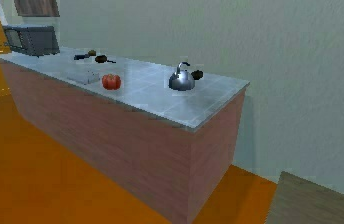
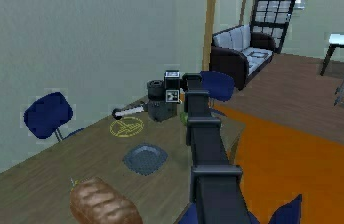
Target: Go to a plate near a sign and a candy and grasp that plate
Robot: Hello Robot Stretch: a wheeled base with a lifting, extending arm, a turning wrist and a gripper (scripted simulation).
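A dark blue-grey plate (image 2: 146, 158) lies on the wooden table (image 2: 40, 180), just left of the arm's dark bar. Farther out on the table lies a flat yellow-green ring-shaped thing (image 2: 128, 127). A thin pale and dark stick (image 2: 128, 108) lies beyond it. The gripper (image 2: 152, 107) stands at the arm's far end beside the two white marked squares, past the plate and close to the ring and the stick. Small things lie on the table around it, so I cannot tell whether it holds anything.
A brown bread loaf (image 2: 105, 205) lies at the table's near edge. Blue chairs (image 2: 48, 115) (image 2: 217, 85) stand around the table, and a dark sofa (image 2: 242, 50) lies beyond. In the forward view a kitchen counter (image 1: 215, 105) carries a kettle (image 1: 183, 77), a red fruit (image 1: 111, 83) and a microwave (image 1: 32, 40).
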